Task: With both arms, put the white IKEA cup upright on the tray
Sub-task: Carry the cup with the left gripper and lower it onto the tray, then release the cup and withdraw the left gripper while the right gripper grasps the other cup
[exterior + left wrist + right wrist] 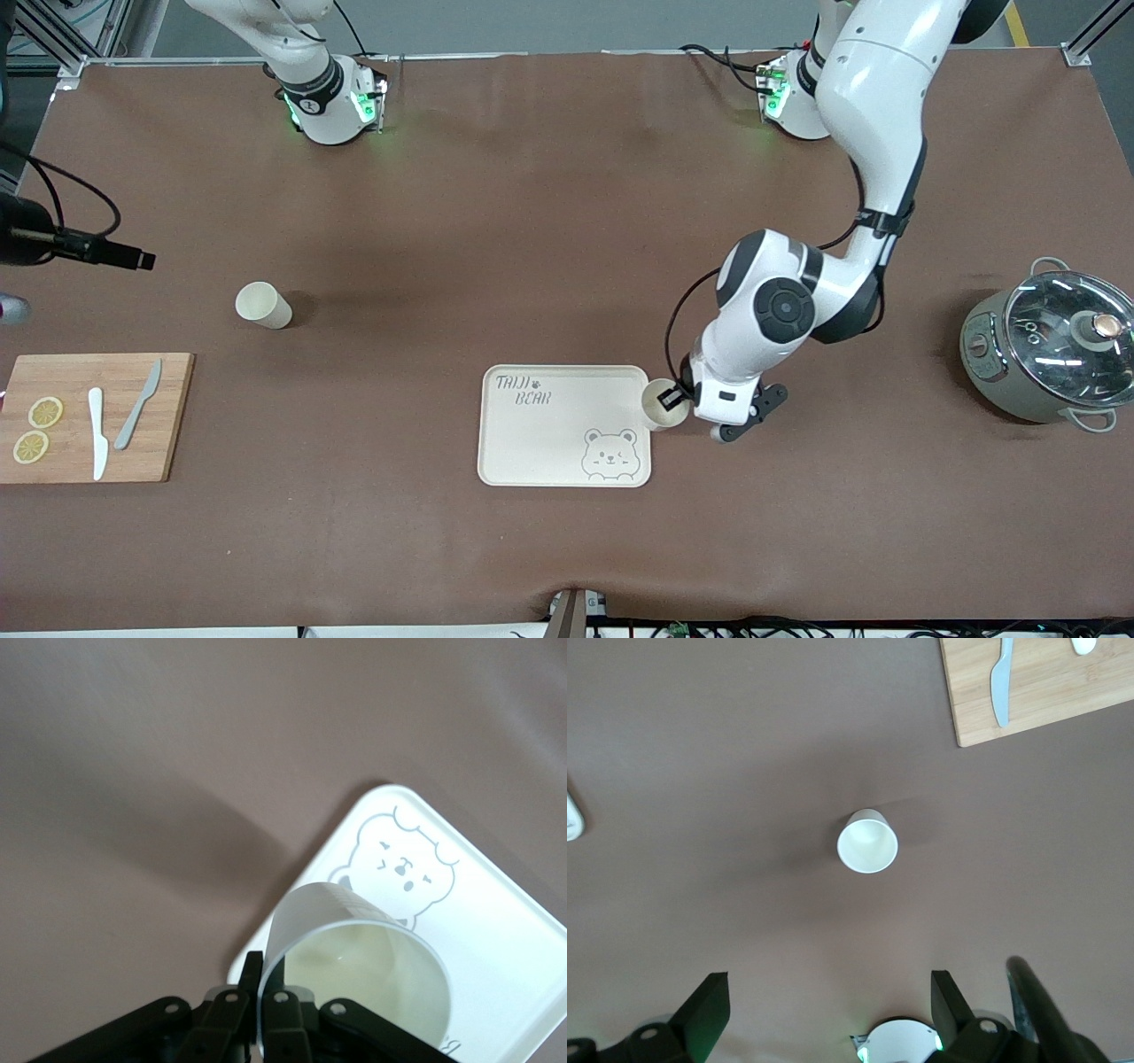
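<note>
Now left end effector (675,400) pinches cup (660,406) rim over tray (549,443) edge.

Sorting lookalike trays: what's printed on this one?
Grey "TAIJI BEAR" lettering and a bear face on the cream-white tray; clearest in the front view.

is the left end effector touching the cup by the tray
Touching. In the left wrist view the left end effector has its fingers closed on the rim wall of the cup, one inside and one outside, above the tray.

Glossy white arms (873,97) — black joint bands, round grey-black cap, black cables, green base lights, black fingers (232,1020).
</note>
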Motion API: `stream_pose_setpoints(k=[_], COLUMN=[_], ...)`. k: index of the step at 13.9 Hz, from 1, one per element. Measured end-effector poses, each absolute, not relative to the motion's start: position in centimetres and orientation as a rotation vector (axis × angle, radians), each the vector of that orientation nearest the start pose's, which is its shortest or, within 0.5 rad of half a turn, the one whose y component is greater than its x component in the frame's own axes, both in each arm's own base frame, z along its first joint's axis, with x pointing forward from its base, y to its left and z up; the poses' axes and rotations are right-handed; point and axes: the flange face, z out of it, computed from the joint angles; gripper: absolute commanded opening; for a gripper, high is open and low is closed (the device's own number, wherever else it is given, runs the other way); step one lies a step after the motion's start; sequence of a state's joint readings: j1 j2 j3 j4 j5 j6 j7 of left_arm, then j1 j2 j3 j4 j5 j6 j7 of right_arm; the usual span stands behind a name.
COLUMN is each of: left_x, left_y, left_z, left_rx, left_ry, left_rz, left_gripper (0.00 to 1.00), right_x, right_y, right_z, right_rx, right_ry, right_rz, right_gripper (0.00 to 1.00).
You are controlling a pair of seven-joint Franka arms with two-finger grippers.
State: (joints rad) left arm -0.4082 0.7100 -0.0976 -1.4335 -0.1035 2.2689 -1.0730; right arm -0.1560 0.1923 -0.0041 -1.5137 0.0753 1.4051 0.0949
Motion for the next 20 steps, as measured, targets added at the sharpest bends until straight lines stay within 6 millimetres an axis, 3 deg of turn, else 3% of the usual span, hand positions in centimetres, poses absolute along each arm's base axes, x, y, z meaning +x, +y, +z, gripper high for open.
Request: stream_pose_setpoints(k=[3,7,8,10,11,14,16,17,20], left_x=[65.0,64.7,64.4,64.1,64.1,64.3,65.0,65.5,66.5], left_y=[-36.6,-37.9,-38.2,-38.7,-38.9,-39.0,-38.8,-38.7,-37.5], left_z=[26.4,23.8,23.0,22.2,22.2,22.7,24.2,25.5,31.2], left_rx=[-3.130,-3.148,-3.146,-3.147,-3.149,-3.157,-3.171,-3.182,-3.204], left_ry=[-1.174,-1.174,-1.166,-1.155,-1.152,-1.154,-1.168,-1.178,-1.207], left_rz=[0.031,0.010,0.017,0.023,0.023,0.009,-0.027,-0.053,-0.115], left_gripper=[0.00,0.00,0.06,0.52,0.99,1.00,1.00,1.00,1.00], right_x=[58.0,57.5,57.2,56.1,55.6,54.2,53.2,52.6,50.8], right_y=[-12.3,-13.1,-13.2,-13.3,-13.3,-13.2,-13.0,-12.9,-11.9], right_z=[50.1,44.4,42.6,39.7,38.4,35.1,32.3,31.0,28.0], right_rx=[-2.966,-2.949,-2.949,-2.946,-2.947,-2.962,-2.976,-2.980,-2.978], right_ry=[0.374,0.395,0.405,0.421,0.430,0.448,0.459,0.463,0.455], right_rz=[0.515,0.558,0.553,0.557,0.551,0.490,0.440,0.426,0.455], right_gripper=[1.00,1.00,1.00,1.00,1.00,1.00,1.00,0.99,0.81])
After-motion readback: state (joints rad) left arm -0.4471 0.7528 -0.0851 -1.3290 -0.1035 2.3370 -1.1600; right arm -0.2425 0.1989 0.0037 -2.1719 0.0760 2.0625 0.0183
